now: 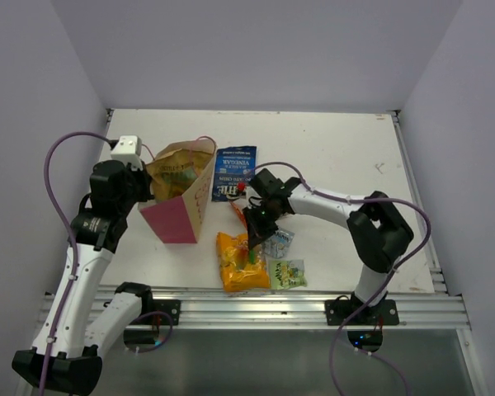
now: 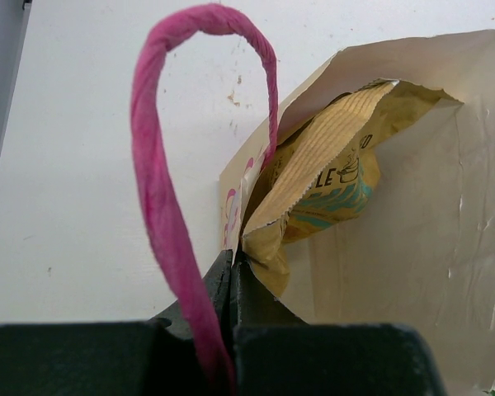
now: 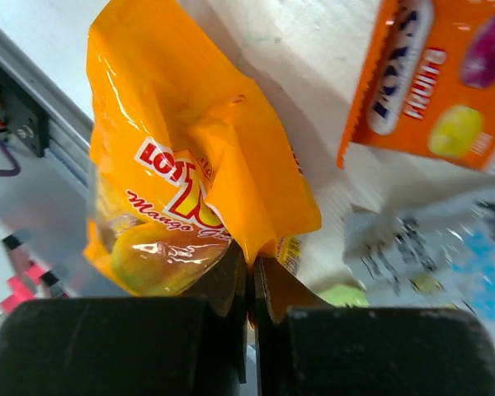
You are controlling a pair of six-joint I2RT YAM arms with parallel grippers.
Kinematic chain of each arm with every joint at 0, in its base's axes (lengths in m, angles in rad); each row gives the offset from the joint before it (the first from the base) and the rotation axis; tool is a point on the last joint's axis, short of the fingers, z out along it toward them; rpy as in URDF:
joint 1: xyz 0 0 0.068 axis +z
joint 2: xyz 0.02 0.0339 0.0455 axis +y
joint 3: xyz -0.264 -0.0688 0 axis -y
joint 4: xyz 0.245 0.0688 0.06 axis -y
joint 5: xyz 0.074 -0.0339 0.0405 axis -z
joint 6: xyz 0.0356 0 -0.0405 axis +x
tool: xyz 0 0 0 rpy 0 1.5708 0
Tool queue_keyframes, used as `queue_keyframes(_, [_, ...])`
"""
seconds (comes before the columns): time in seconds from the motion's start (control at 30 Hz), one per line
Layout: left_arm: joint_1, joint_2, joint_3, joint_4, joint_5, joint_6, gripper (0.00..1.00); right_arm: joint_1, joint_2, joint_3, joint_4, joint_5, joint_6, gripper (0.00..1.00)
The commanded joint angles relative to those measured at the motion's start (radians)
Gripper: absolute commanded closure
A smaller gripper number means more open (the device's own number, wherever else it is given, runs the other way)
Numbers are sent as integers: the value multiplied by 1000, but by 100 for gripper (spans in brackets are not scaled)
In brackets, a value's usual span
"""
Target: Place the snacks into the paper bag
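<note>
Right gripper (image 3: pixel 250 276) is pinched shut on a crease of the orange-yellow mango candy bag (image 3: pixel 181 165), which lies near the front edge of the table (image 1: pixel 330 148), apart from the paper bag (image 1: pixel 181 202). Left gripper (image 2: pixel 233 268) is closed tight on that bag's rim beside the pink cord handle (image 2: pixel 161 165), seemingly to steady it and hold its mouth open. The tan-and-teal chip bag (image 2: pixel 330 165) already leans inside; the dark blue chip bag (image 1: pixel 233 173) and orange-red pack (image 3: pixel 445 82) wait outside.
</note>
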Motion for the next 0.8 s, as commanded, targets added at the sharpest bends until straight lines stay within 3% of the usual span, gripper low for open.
queue_keyframes(0.0, [-2,-23,-6,15,-10,-14,100,-3,-104,110,-185,228,-68,100])
queue_keyframes(0.13, [-2,-31,-14,19,-9,-11,100,-2,-210,346,-381,431,-97,100])
queue_keyframes(0.17, [-2,-33,-14,21,-9,-9,100,-3,-210,480,-418,474,-99,100])
queue_keyframes(0.23, [-2,-39,-14,22,-9,-8,100,-3,-177,631,-526,600,-117,100])
queue_keyframes(0.27, [-2,-40,-15,24,-9,-8,100,-3,-154,782,-574,645,-125,100])
queue_keyframes(0.37, [-2,-45,-22,26,-3,-2,100,-2,-58,1069,-609,790,-157,100])
queue_keyframes(0.47, [-2,-46,-29,32,2,5,100,-3,21,1258,-542,897,-195,100])
queue_keyframes(0.53, [-2,-45,-37,39,7,6,100,-3,38,1283,-390,917,-223,100])
queue_keyframes(0.67, [-2,-31,-49,59,27,8,100,-3,78,1303,-82,885,-231,100])
queue_keyframes(0.77, [-2,-20,-49,68,37,5,100,-3,132,1340,40,815,-185,100])
